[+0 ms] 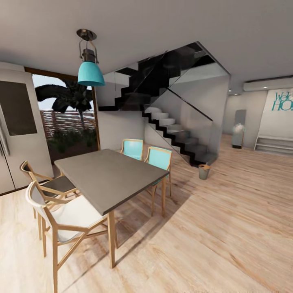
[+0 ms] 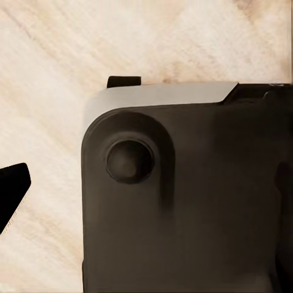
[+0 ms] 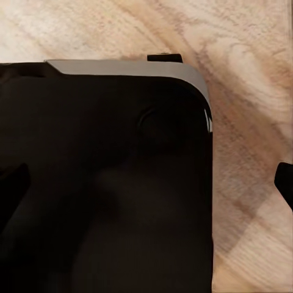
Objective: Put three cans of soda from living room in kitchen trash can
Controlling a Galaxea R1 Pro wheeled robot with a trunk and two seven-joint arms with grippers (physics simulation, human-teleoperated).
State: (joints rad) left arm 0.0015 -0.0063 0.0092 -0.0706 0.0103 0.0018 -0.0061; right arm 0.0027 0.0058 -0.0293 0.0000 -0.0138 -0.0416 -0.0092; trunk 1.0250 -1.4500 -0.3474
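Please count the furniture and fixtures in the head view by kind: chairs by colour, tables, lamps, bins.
Turquoise chairs: 2
White-seated chairs: 1
Dark-seated chairs: 1
Tables: 1 (grey dining table)
Pendant lamps: 1 (turquoise pendant lamp)
Bins: 1 (small bin by the stairs)
Total: 7

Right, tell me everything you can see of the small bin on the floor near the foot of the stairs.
The bin is a small round container with a grey-green body and a thin copper-brown rim around a dark opening. It tapers slightly toward its base and stands upright on the light wood plank floor, just in front of the lowest dark step of the staircase. It stands apart from the dining table and the turquoise chairs. Nothing touches it but the floor. What is inside it cannot be told from here.
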